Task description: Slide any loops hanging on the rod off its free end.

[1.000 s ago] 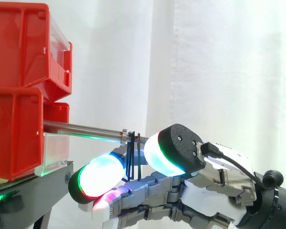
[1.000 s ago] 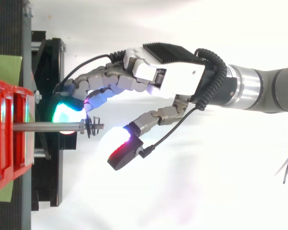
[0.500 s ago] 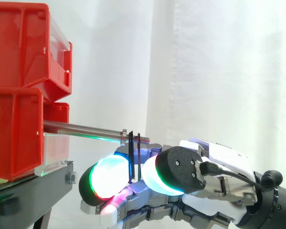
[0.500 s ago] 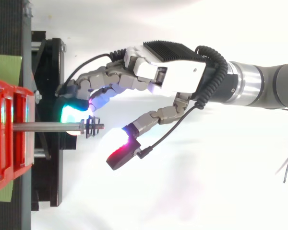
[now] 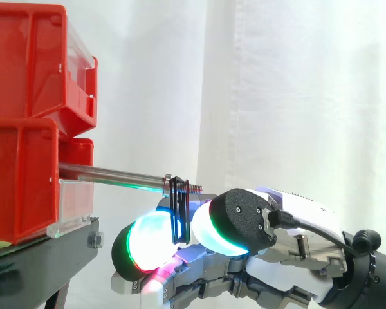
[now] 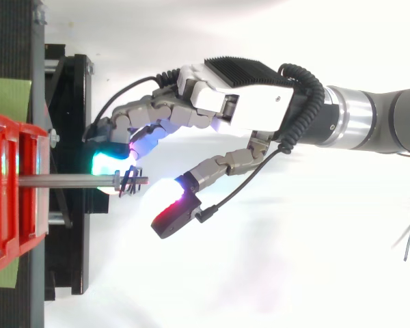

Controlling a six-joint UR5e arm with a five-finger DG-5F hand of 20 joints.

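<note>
Side view of black loops (image 5: pixel 178 211) near a rod's (image 5: pixel 109 174) free end, flanked by a spread hand (image 5: pixel 296 222): fingertip (image 5: pixel 148 241) at 8 o'clock, thumb (image 5: pixel 235 222) at 4 o'clock.

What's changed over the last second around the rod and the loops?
The hand shifted, and its lit fingertips drew closer around the loops. The loops still hang at the free end of the rod; the red bins are unmoved.

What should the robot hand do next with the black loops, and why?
Probably nudge the loops toward the free end of the rod: they hang near its tip, and one pad of the hand sits on the red bins' side of them.
</note>
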